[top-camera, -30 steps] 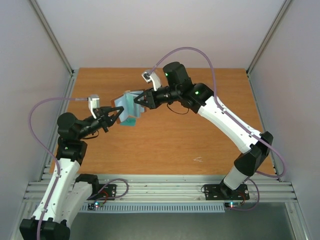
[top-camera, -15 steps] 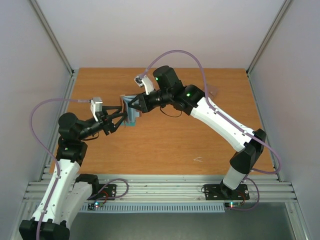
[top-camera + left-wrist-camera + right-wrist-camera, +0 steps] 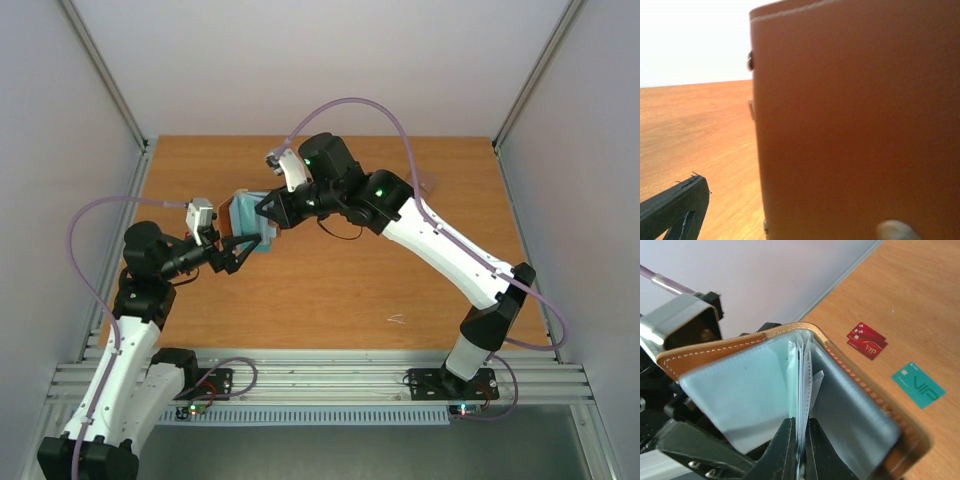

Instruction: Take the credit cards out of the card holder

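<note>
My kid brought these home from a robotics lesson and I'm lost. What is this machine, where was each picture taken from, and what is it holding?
These are two robot arms bolted at the near edge of a wooden table. The wide picture looks down from above; the other two come from a small camera on each wrist. The right hand is shut on the clear inner sleeves of an open brown card holder. The left hand is open right beside it, so its camera sees mostly leather cover. Two red cards and a teal card lie on the table.
</note>
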Motion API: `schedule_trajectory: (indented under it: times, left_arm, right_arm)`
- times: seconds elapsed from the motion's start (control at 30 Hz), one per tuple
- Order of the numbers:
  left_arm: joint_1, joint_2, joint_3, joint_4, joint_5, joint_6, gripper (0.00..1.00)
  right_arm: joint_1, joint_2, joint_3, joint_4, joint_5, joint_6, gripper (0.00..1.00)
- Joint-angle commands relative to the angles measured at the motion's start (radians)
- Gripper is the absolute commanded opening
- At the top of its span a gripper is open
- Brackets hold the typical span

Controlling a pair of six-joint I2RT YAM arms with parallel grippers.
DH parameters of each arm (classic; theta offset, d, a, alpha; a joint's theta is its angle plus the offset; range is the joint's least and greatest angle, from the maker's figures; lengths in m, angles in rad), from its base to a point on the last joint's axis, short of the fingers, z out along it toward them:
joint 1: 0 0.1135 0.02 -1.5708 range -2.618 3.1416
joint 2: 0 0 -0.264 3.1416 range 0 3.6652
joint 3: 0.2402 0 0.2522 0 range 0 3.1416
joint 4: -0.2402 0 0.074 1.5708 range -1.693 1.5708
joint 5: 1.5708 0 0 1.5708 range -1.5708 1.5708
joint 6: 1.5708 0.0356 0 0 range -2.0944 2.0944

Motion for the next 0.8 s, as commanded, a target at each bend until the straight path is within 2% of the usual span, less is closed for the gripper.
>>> schedule_trajectory:
  times: [0.0,0.13,0.3,0.4,0.47,0.57,0.63,0.77]
  left_arm:
    - [-0.003,-0.001,0.039,-0.041,-0.046,0.053,0.99]
    - [-0.003,-0.003,0.052,-0.089,-0.104,0.088,0.96]
    - [-0.003,-0.011,0.043,-0.032,-0.017,0.059,0.74]
    - [-0.003,-0.011,0.030,0.038,0.003,-0.001,0.48]
    - [-0.003,-0.009,0.024,0.062,0.009,-0.031,0.26]
    - [-0.003,-0.007,0.019,0.105,0.042,-0.082,0.05]
    - [-0.003,-0.007,0.011,0.156,0.043,-0.146,0.00]
    - [0.003,-0.005,-0.007,0.270,0.022,-0.305,0.00]
  right_arm:
    - [0.042,-0.009,0.074,-0.050,0.082,-0.041,0.01]
    - [0.049,-0.014,0.081,-0.058,0.078,-0.073,0.01]
    - [0.047,-0.023,0.083,-0.092,0.066,-0.117,0.01]
    - [0.047,-0.027,0.081,-0.093,0.007,-0.133,0.01]
    - [0.046,-0.032,0.076,-0.081,-0.035,-0.142,0.01]
    - [0.040,-0.047,0.054,-0.056,-0.067,-0.154,0.03]
    - [0.023,-0.066,0.028,-0.038,-0.093,-0.155,0.12]
    - [-0.016,-0.105,-0.032,-0.024,-0.119,-0.163,0.20]
